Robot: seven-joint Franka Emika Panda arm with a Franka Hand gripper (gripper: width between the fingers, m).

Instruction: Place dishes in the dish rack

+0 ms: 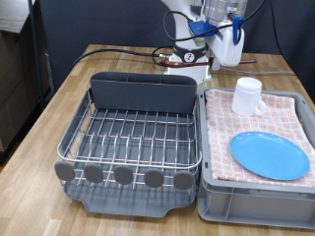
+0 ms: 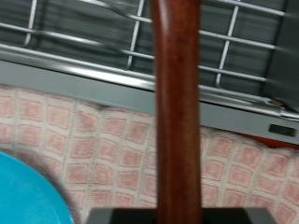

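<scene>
A brown wooden spoon (image 2: 177,112) runs straight through the wrist view, very close to the camera, its handle held in my gripper. In the exterior view my gripper (image 1: 226,49) hangs high above the far edge of the grey crate (image 1: 251,202); the spoon itself is visible there, held sideways. The light-blue plate (image 1: 269,155) lies flat on the pink checked cloth (image 1: 285,113) in the crate and also shows in the wrist view (image 2: 28,196). The white mug (image 1: 246,95) stands on the cloth at the crate's far side. The dish rack (image 1: 138,138) stands at the crate's left, with nothing in it.
The rack's tall grey cutlery trough (image 1: 143,93) is at its far side, and a row of round grey discs (image 1: 123,175) at its near side. The robot base and cables (image 1: 182,57) stand behind on the wooden table (image 1: 59,98). Rack wires (image 2: 93,37) show in the wrist view.
</scene>
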